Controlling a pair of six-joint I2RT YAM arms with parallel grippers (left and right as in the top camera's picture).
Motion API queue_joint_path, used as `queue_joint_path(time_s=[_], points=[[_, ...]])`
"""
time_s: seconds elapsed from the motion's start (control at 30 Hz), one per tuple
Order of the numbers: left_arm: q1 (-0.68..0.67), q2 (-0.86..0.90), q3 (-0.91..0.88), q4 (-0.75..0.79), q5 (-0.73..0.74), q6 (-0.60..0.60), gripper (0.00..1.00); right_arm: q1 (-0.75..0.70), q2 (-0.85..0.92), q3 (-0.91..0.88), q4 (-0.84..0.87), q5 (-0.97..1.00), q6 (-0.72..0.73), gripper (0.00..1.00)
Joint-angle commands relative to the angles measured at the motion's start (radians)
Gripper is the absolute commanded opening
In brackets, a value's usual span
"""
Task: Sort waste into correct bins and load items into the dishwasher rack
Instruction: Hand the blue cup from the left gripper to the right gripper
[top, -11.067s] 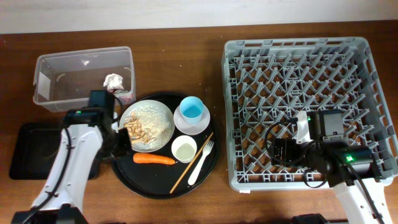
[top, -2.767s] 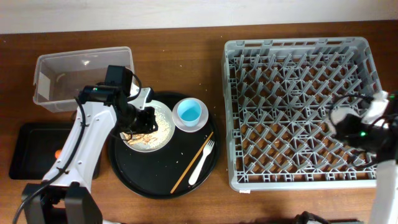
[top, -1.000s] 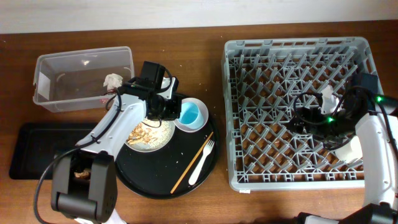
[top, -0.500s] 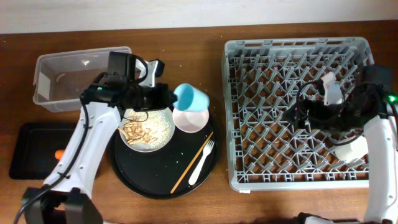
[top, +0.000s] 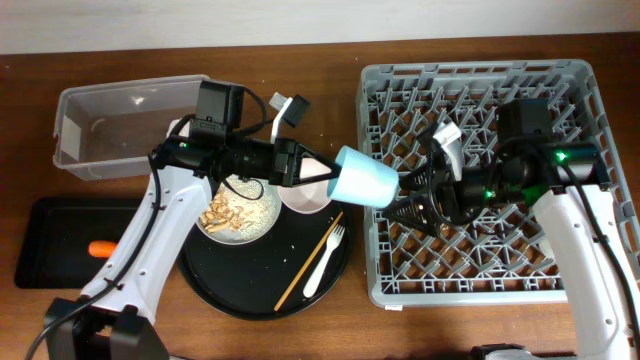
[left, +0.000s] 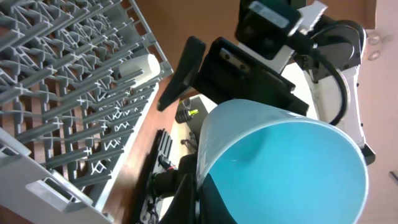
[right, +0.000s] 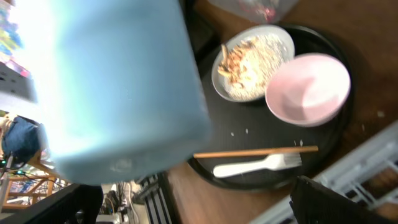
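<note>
1. The left gripper (top: 322, 176) is clamped on the rim of the blue cup (top: 365, 180), with one finger inside it as the left wrist view shows. A rim hold leaves the cup's base and wall free for another hand.
2. The cup hangs on its side in the air over the gap between the round tray (top: 240, 290) and the rack (top: 470, 68), touching neither. Its base points at the right gripper (top: 408, 200).
3. The right gripper's jaws stand wide apart just beside the base. Its fingers (right: 323, 199) show at the picture's edges with the cup looming between and above them, not yet clamped. This looks like a handover, since the rack lies on the right arm's side.
4. The plate (top: 262, 212) with scraps (top: 225, 208), the bowl (right: 308, 87), chopstick (top: 308, 262) and fork (top: 322, 262) lie on the round tray, waiting.
5. The carrot (top: 103, 248) lies in the black tray (top: 50, 260), so that piece of waste seems sorted. The tub (top: 120, 130) stands behind the left arm.
</note>
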Motion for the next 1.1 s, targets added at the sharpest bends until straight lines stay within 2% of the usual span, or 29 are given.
queue_joint_path(time_s=[0.0,0.23,0.3,0.4,0.5,0.73,1.0,1.07], points=[[-0.028,-0.008,0.012,0.001,-0.005,0.006,0.01,0.010,-0.010,0.000,0.026,-0.122,-0.014,0.99],[-0.050,-0.008,0.012,-0.002,-0.067,0.004,0.01,0.011,-0.010,0.000,0.027,-0.281,-0.014,0.99],[-0.050,-0.008,0.012,-0.002,-0.092,-0.006,0.00,0.011,-0.010,0.000,0.018,-0.286,-0.014,0.95],[-0.050,-0.008,0.012,0.003,-0.097,-0.011,0.01,0.037,-0.010,0.000,0.014,-0.265,-0.014,0.95],[-0.050,-0.008,0.012,0.072,-0.097,-0.086,0.01,0.089,-0.010,0.000,0.018,-0.198,-0.014,0.95],[-0.050,-0.008,0.012,0.092,-0.097,-0.100,0.01,0.090,-0.010,0.000,0.026,-0.166,-0.014,0.82],[-0.050,-0.008,0.012,0.092,-0.097,-0.100,0.01,0.088,-0.010,0.000,0.051,-0.077,-0.013,0.75],[-0.050,-0.008,0.012,0.092,-0.097,-0.100,0.00,0.088,-0.010,0.000,0.051,-0.066,-0.014,0.70]])
